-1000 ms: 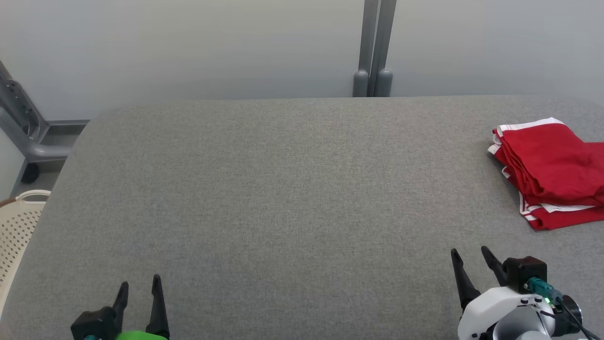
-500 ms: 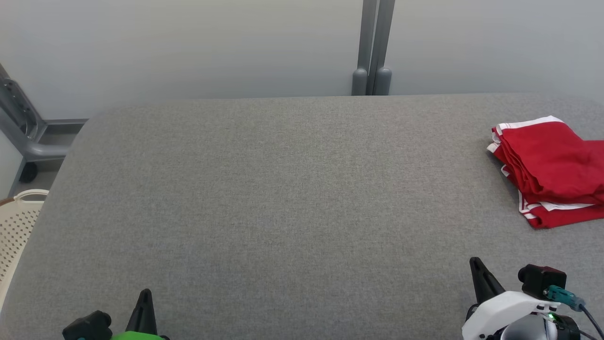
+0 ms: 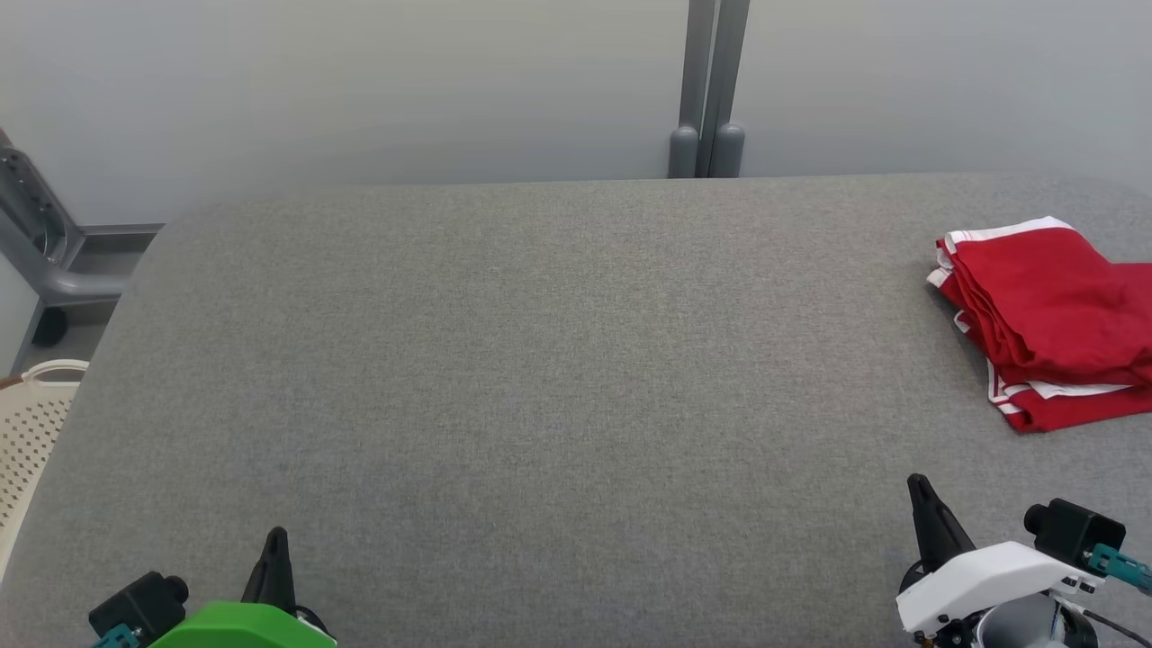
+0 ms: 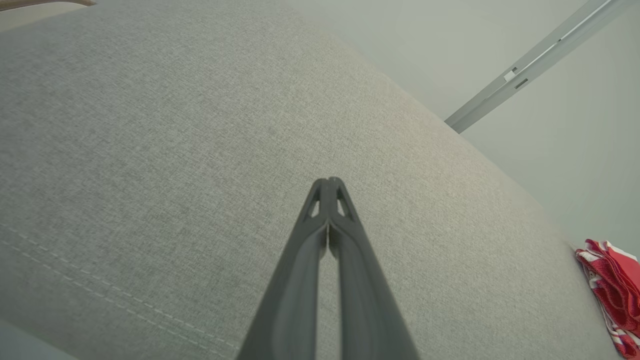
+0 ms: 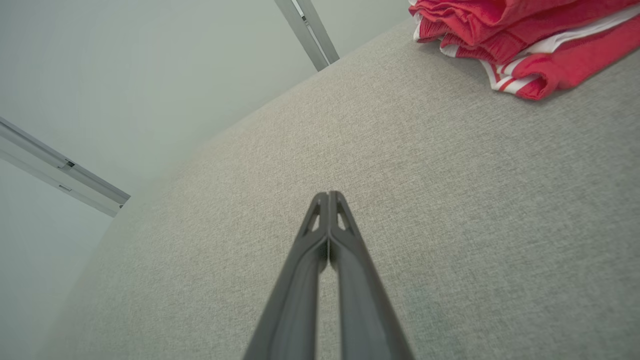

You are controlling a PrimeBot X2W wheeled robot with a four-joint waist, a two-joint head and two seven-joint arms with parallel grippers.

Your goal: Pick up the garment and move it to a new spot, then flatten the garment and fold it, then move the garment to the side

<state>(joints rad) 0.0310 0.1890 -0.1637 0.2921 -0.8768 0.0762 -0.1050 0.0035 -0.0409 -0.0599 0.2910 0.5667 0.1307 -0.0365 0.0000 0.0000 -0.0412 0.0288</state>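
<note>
Left pincer [image 3: 275, 538] at 7 o'clock, right pincer [image 3: 919, 484] at 5, both clenched empty. Garment [image 3: 1048, 306] folded at 3 on counter [image 3: 540, 360]; if I clip it, folds spill.

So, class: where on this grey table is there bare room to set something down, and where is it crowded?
Bare: the table from the basket side across to the garment, and from the wall down to the left tool and right tool. Crowded: the right edge, where the folded garment lies.
</note>
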